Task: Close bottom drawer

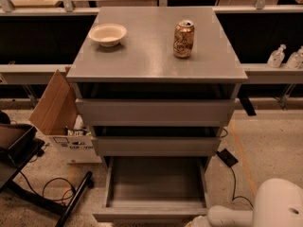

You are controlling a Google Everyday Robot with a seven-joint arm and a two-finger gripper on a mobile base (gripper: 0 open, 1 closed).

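Observation:
The grey cabinet [156, 56] has three drawers. The bottom drawer [156, 183] is pulled far out, showing its shallow grey box, with its flat front [142, 215] near the bottom edge of the view. The two drawers above it [155, 111] [156, 145] stick out only a little. My white arm [279, 205] comes in from the bottom right. My gripper [198, 222] shows only as a pale tip at the bottom edge, right by the right end of the bottom drawer's front.
On the cabinet top stand a white bowl [108, 34] and a gold soda can [183, 39]. An open cardboard box [57, 108] and a black stand [19, 150] with cables are on the floor to the left. A black plug and cord [228, 158] lie to the right.

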